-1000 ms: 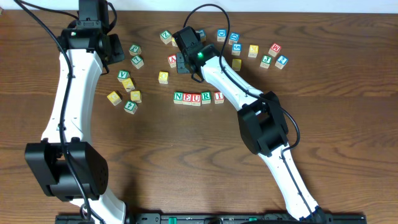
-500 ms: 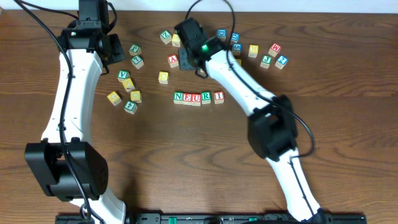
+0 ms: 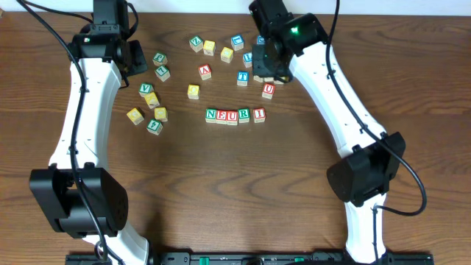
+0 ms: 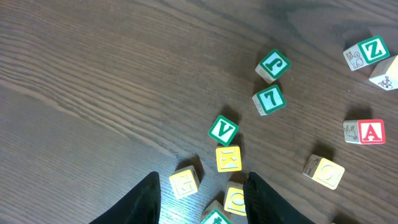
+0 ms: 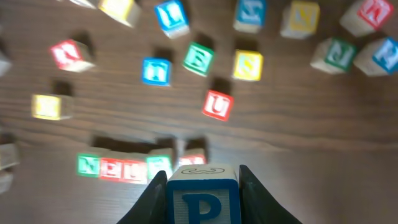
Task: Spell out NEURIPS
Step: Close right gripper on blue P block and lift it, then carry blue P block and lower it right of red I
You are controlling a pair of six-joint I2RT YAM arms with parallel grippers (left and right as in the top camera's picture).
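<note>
The right gripper point(image 5: 202, 178) pinches the blue P cube point(image 5: 202, 202) between both fingers, held clear above the table point(image 3: 221, 184). The N-E-U-R-I row point(image 3: 235, 115) lies in line at the table's centre, with I at its right end. A loose red U cube point(image 3: 268, 90) sits near that end, behind it. The left gripper point(image 4: 202, 186) hangs spread, gripping nothing, over scattered cubes point(image 4: 229, 158) on the left.

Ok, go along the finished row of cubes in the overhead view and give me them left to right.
green N cube → red E cube → red U cube → green R cube → red I cube, which sits a little apart from the R.
</note>
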